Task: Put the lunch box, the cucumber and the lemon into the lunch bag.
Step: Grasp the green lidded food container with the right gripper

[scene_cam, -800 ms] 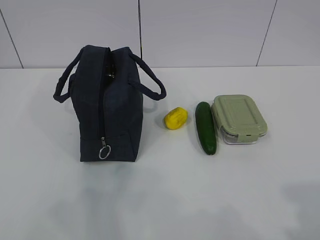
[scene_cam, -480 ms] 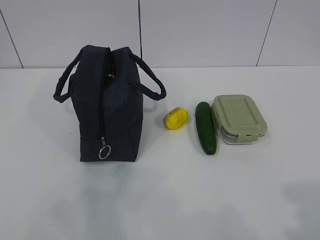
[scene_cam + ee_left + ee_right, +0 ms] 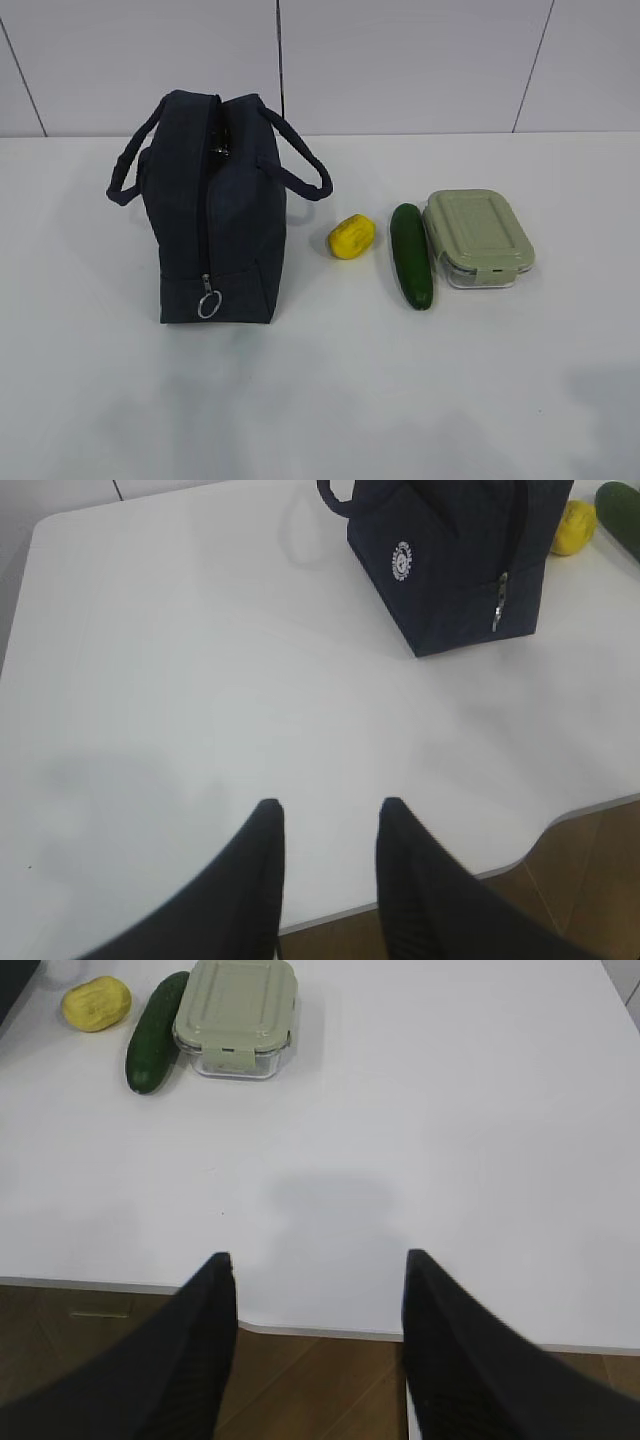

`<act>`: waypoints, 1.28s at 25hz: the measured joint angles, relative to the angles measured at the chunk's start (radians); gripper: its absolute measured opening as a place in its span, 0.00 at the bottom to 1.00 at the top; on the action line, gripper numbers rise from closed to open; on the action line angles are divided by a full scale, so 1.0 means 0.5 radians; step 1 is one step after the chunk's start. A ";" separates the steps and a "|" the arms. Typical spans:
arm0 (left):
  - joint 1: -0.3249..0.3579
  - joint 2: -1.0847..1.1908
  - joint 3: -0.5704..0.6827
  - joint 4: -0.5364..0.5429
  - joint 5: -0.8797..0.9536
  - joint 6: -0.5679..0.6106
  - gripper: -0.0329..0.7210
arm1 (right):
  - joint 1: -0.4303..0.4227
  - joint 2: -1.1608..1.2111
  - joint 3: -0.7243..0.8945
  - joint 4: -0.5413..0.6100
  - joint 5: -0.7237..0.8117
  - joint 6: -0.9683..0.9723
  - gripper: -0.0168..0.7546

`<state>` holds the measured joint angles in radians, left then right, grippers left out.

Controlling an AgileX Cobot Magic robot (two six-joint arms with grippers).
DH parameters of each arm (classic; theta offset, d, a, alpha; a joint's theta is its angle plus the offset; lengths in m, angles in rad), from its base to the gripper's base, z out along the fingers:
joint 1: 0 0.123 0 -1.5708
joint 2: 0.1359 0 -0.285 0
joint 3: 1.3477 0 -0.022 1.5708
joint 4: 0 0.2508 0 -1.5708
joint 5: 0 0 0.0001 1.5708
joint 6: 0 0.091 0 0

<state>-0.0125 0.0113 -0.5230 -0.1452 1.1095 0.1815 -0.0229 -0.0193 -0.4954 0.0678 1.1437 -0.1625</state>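
Observation:
The navy lunch bag (image 3: 215,215) stands upright on the white table at left, zipper ring pull (image 3: 208,303) at its front; it also shows in the left wrist view (image 3: 450,560). To its right lie the yellow lemon (image 3: 351,236), the dark green cucumber (image 3: 411,256) and the lunch box (image 3: 478,238) with its sage-green lid. All three show in the right wrist view: lemon (image 3: 96,1003), cucumber (image 3: 155,1032), lunch box (image 3: 239,1015). My left gripper (image 3: 328,808) is open and empty over the table's near edge. My right gripper (image 3: 318,1258) is open and empty, well short of the lunch box.
The white table (image 3: 420,400) has a near edge with brown floor beyond in both wrist views (image 3: 590,880). A tiled wall (image 3: 400,60) stands behind the table. Neither arm shows in the exterior view.

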 joint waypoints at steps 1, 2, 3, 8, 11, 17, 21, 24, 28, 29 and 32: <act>0.000 0.000 0.000 0.000 0.000 0.000 0.35 | 0.000 0.000 0.000 0.000 0.004 0.000 0.55; 0.000 0.000 0.000 0.000 0.000 0.000 0.35 | 0.000 0.000 0.000 0.000 0.004 0.000 0.55; 0.000 0.000 0.000 0.000 0.000 0.000 0.35 | 0.000 0.000 0.000 0.000 0.004 0.000 0.55; 0.000 0.000 0.000 0.000 0.000 0.000 0.35 | 0.000 0.000 0.000 0.000 0.004 0.000 0.55; 0.000 0.000 0.000 0.000 0.000 0.000 0.35 | 0.000 0.000 0.000 0.000 0.004 0.000 0.55; 0.000 0.000 0.000 0.000 0.000 0.000 0.35 | 0.000 0.000 0.000 0.000 0.004 0.000 0.55; 0.000 0.000 0.000 0.000 0.000 0.000 0.35 | 0.000 0.000 0.000 -0.004 0.004 0.000 0.55; 0.000 0.000 0.000 0.000 0.000 0.000 0.35 | 0.000 0.000 0.000 -0.013 0.004 0.000 0.55; 0.000 0.000 0.000 0.000 0.000 0.000 0.35 | 0.000 0.000 0.000 -0.036 0.007 0.000 0.55; 0.000 0.000 0.000 0.000 0.000 0.000 0.35 | 0.000 0.000 -0.004 -0.036 0.015 0.000 0.55; 0.000 0.000 0.000 0.000 0.000 0.000 0.35 | 0.000 0.072 -0.043 -0.027 0.064 0.000 0.55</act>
<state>-0.0125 0.0113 -0.5230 -0.1452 1.1095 0.1815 -0.0229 0.0169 -0.5170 0.0544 1.1755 -0.1625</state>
